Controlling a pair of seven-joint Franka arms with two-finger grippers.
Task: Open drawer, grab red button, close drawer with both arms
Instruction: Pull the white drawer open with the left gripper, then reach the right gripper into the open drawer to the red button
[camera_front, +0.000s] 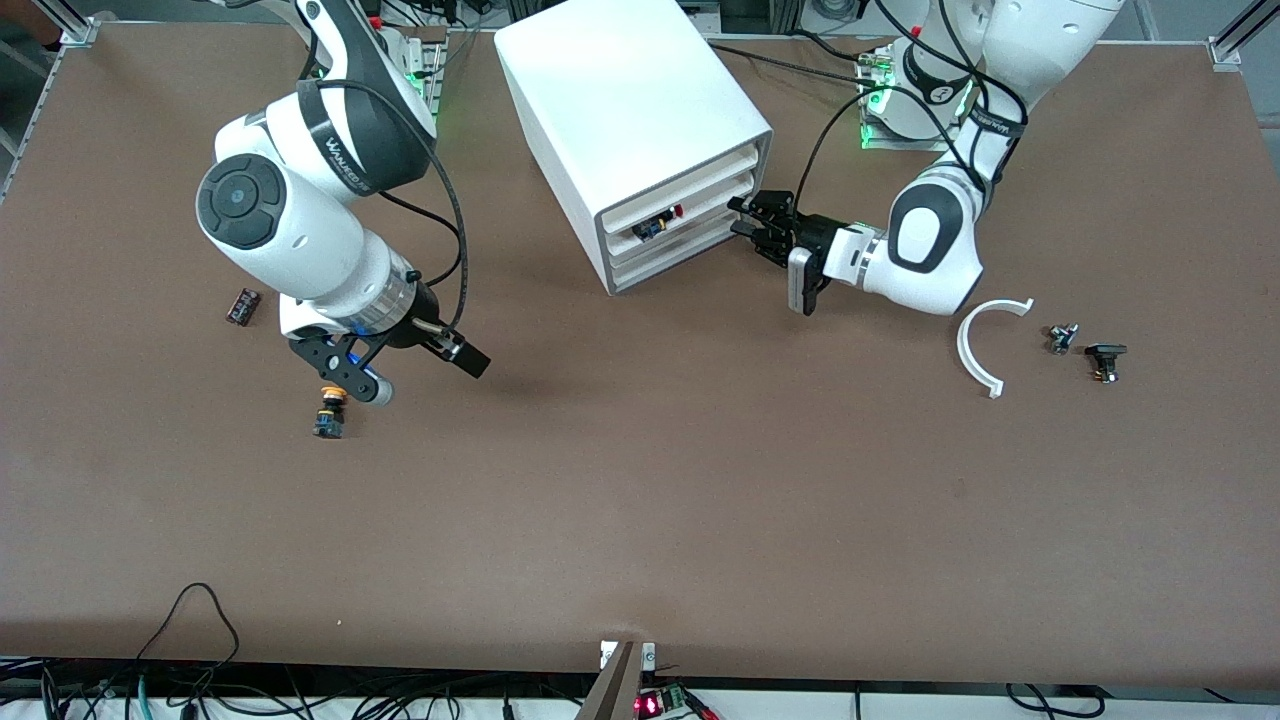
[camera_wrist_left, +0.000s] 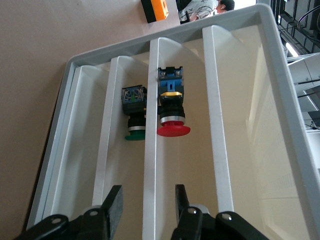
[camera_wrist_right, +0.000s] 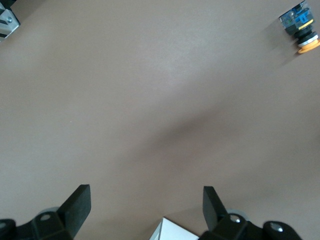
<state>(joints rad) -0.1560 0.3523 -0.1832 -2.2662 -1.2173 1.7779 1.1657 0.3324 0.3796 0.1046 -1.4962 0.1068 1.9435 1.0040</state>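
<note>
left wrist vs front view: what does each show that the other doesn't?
Left wrist only: a green-capped button one compartment over from the red button, and the left gripper's fingers straddling a divider.
Front only: the cabinet's top, the right gripper open over bare desk.
Both: the drawer's dividers and the red button in the opened drawer.

White dividers (camera_wrist_left: 150, 150) split the drawer (camera_wrist_left: 280, 75) into narrow lanes; the left hand (camera_wrist_left: 147, 207) straddles one. A red button (camera_wrist_left: 172, 117) and a green button (camera_wrist_left: 135, 117) block two lanes. Bare desk (camera_wrist_right: 150, 100) lies under the spread right hand (camera_wrist_right: 145, 202).
</note>
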